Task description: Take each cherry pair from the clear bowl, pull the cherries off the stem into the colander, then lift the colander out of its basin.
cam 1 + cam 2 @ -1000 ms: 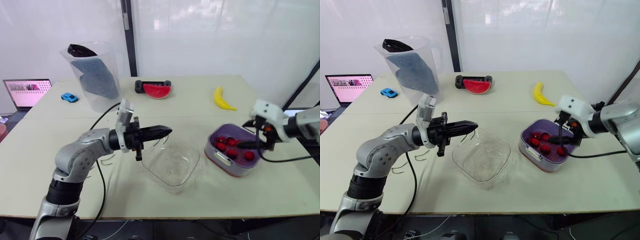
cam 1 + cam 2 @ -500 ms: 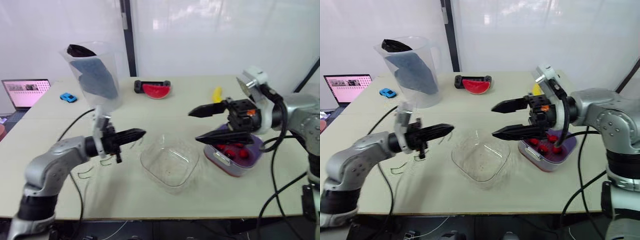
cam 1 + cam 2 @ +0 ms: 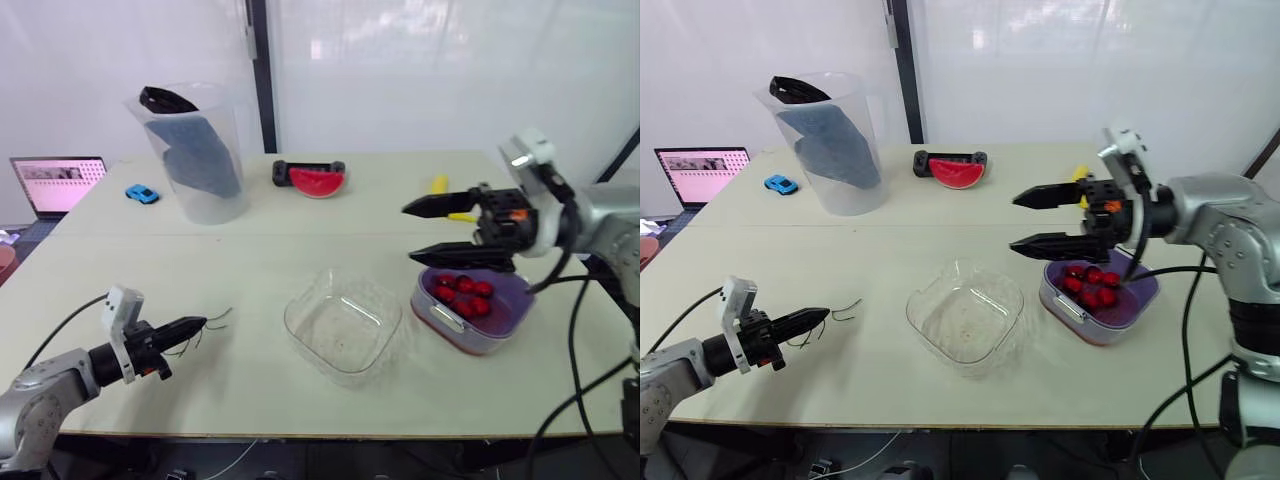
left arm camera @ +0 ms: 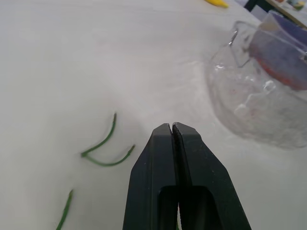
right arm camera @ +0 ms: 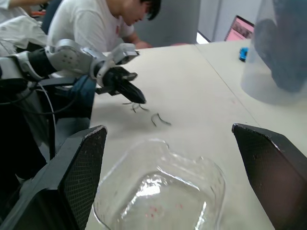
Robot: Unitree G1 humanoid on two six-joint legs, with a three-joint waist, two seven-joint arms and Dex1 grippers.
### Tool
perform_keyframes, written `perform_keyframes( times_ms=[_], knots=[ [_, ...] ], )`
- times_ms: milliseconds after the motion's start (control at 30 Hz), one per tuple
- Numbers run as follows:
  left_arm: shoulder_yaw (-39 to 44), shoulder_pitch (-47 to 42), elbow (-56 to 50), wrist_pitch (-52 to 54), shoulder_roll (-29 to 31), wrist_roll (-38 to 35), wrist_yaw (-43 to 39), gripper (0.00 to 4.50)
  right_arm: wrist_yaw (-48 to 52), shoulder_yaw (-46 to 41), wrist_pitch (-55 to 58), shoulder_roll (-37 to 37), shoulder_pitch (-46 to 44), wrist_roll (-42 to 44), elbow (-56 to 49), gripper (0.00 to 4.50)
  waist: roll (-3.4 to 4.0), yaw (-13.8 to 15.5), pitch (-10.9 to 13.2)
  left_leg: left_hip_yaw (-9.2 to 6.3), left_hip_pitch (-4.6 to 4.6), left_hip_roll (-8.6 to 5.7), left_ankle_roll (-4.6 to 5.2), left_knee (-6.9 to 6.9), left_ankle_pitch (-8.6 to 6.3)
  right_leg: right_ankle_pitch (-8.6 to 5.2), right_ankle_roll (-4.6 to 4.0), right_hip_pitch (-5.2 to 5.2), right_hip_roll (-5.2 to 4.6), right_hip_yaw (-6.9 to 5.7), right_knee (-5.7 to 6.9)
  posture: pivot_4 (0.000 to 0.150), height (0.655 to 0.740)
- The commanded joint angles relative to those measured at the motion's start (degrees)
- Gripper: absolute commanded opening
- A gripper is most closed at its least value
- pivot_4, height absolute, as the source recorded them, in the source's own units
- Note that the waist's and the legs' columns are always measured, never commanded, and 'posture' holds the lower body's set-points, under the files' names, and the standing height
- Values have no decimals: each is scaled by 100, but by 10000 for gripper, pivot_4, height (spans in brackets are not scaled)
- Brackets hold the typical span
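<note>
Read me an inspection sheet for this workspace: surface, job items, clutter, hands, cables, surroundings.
Surface: beige table, with loose green stems lying by the left hand.
Job's things: clear bowl looks empty; red cherries sit in the purple colander, which is in its basin.
Clutter: pitcher holding dark cloth, watermelon slice, banana, blue toy car, laptop.
Hands: left hand shut, low over the table; right hand open, raised beside the colander.
Cables: black cable hanging along the right arm, another by the left arm.
Surroundings: white wall; a person in a white shirt beyond the table.
</note>
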Motion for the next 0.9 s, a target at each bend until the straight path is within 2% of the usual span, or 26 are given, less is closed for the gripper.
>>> perform_keyframes(
  times_ms=[33,133,233,367,567,833,900],
  knots=[
    [-63,-79,471,-343,-8,324,-46,0,23,-485,-150,-355,270,-81,-10,44707,0,-21,0,3,0,-1,0,0,0,0,0,0,-1,1,-1,1500,7400],
    [-172,-145,862,-496,46,584,-127,0,-99,-607,-95,-401,407,15,-118,44707,3,-60,-2,7,4,-4,1,-3,0,0,0,-3,4,2,1,1500,7400],
    [-115,-330,1068,-382,55,551,-95,0,-146,-707,32,-427,521,132,-213,44707,5,-59,-1,10,11,-1,1,-10,0,0,0,-3,9,6,4,1500,7400],
    [-52,-623,1226,-321,145,533,-104,12436,-150,-835,104,-509,789,164,-278,45000,3,-20,-2,6,11,1,0,-7,0,0,0,2,4,5,2,1500,7400],
    [0,-761,966,-203,327,381,-281,43710,-140,-890,47,-542,986,126,-304,45000,4,-47,-2,8,11,1,0,-8,0,0,0,1,-5,5,3,1500,7400],
    [216,-1437,492,205,958,-94,-658,44558,-78,-893,72,-616,1168,148,-389,45000,4,-39,-2,9,11,3,0,-7,0,0,0,2,-1,6,1,1500,7400],
    [81,-1792,10,710,1099,-639,-867,44558,-122,-941,154,-665,1285,175,-477,45000,4,-37,-2,9,10,2,1,-8,0,0,0,2,-1,5,1,1500,7400]
  ],
)
